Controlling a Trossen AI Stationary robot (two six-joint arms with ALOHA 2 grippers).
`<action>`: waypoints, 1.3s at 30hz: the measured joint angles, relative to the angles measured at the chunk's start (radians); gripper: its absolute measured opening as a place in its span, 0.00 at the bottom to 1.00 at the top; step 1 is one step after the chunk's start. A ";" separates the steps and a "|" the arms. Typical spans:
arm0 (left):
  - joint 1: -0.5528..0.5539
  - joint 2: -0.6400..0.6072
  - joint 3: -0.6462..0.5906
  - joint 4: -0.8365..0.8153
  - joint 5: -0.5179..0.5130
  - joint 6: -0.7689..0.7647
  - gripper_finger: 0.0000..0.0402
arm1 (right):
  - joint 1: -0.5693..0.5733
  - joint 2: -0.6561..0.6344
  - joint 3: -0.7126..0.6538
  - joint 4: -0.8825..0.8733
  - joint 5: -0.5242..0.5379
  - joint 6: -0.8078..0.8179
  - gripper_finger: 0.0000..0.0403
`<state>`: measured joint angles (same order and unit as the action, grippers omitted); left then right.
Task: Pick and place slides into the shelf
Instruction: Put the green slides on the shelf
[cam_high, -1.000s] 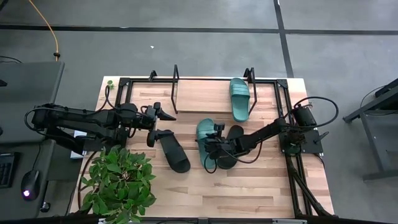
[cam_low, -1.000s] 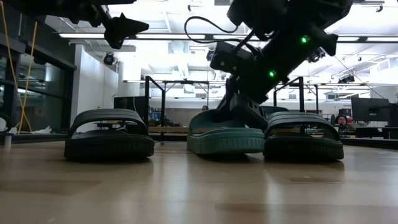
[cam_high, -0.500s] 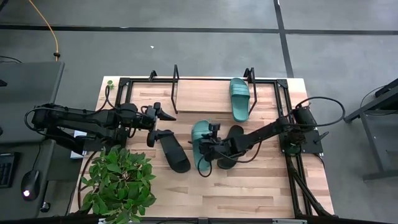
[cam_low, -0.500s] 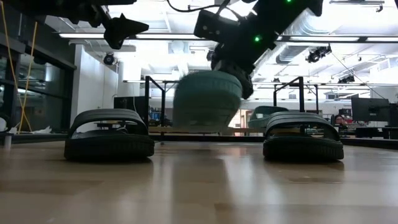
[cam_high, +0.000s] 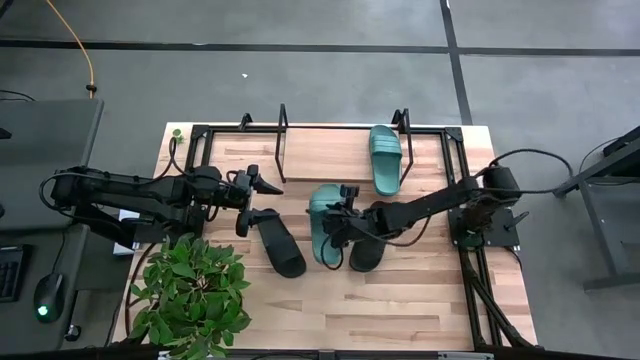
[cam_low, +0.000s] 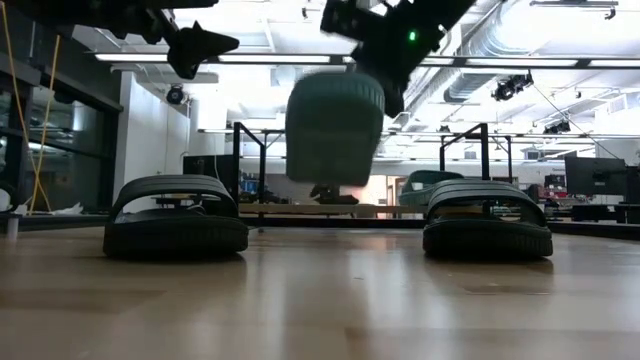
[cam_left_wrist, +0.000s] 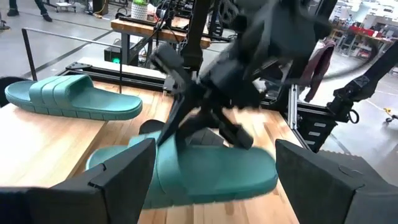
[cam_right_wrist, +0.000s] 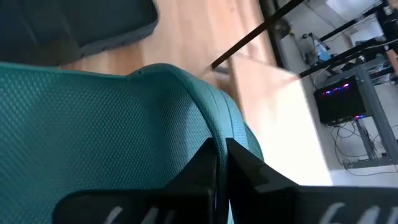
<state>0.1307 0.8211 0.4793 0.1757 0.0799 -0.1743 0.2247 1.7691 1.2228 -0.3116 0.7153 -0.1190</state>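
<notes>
My right gripper (cam_high: 338, 216) is shut on a teal slide (cam_high: 322, 226), which hangs in the air over the table's middle (cam_low: 335, 125). Two black slides rest sole-down on the table, one to its left (cam_high: 278, 241) and one to its right (cam_high: 366, 248), partly under my right arm. A second teal slide (cam_high: 385, 157) lies sole-down on the shelf's wooden board (cam_high: 330, 155) at the far edge. My left gripper (cam_high: 262, 185) hovers open above the left black slide, looking at the lifted slide (cam_left_wrist: 205, 177). My right gripper holds the teal slide by its wide strap (cam_right_wrist: 186, 99), pinched between the two shut fingers (cam_right_wrist: 245, 163). The fingers slant down at it from the table's right side (cam_left_wrist: 186, 118). The slide is lifted clear of the table, its length running near to far, its sole (cam_low: 335, 130) showing in the low view.
A leafy potted plant (cam_high: 190, 295) stands at the table's near left corner. The shelf's black metal end frames (cam_high: 282, 130) (cam_high: 402, 122) rise at the far edge. Bare wood (cam_high: 400, 310) lies along the near side.
My right gripper has risen, staying shut, and has drifted slightly toward the table's left and far side. The teal slide, which lay on the table beside the right black slide, has come up with it and now hangs clear of the wood.
</notes>
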 joint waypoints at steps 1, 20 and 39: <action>0.000 0.000 0.000 0.000 0.000 0.010 0.78 | -0.003 -0.016 0.000 0.003 -0.001 -0.012 0.01; 0.001 -0.102 0.000 -0.023 -0.042 0.136 0.78 | -0.271 -0.284 -0.251 0.338 -0.252 -0.208 0.00; 0.001 -0.138 0.000 -0.056 -0.073 0.170 0.78 | -0.511 -0.317 -0.336 0.406 -0.387 -0.328 0.00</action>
<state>0.1316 0.6827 0.4793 0.1196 0.0071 -0.0040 -0.2865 1.4525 0.8867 0.0940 0.3280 -0.4468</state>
